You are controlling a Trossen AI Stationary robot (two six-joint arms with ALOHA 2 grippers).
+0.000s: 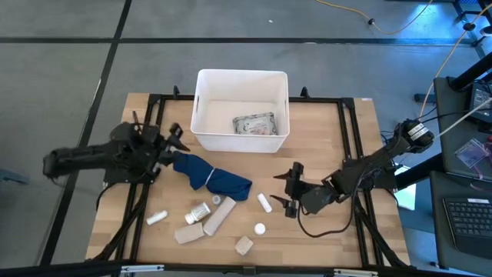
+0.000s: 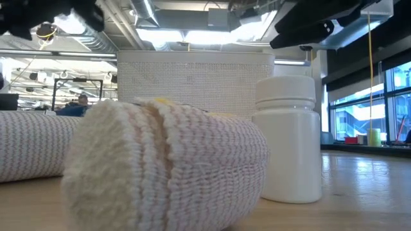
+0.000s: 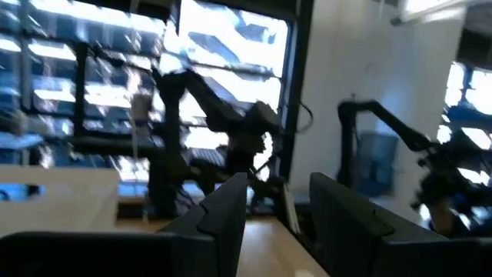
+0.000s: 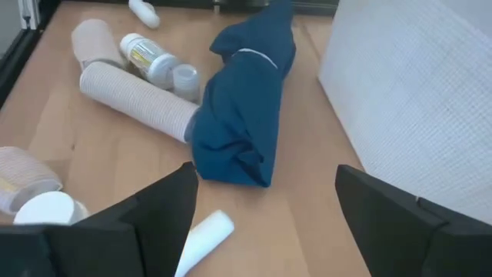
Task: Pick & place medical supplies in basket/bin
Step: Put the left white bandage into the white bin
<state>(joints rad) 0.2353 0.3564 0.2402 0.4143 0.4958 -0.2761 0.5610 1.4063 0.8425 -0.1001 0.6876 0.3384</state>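
Note:
The white bin (image 1: 201, 115) stands at the table's far middle with a grey dotted packet (image 1: 255, 125) lying on its floor. The other supplies lie on the near table: a long bandage roll (image 1: 219, 215), a labelled vial (image 1: 200, 211), a white vial (image 1: 264, 202), a white cap (image 1: 260, 228) and a beige block (image 1: 244, 245). My right gripper (image 1: 280, 190) is open, just right of the white vial (image 4: 204, 238), pointing toward the dark blue cloth (image 4: 246, 115). My left gripper (image 1: 178, 138) is open above the table's left side with nothing between its fingers (image 3: 223, 208).
The dark blue cloth (image 1: 211, 175) lies crumpled between the bin and the supplies. A black frame (image 1: 350, 138) runs around the tabletop. In the low view a bandage roll (image 2: 167, 167) and a white bottle (image 2: 289, 138) stand before the bin wall (image 2: 192, 80).

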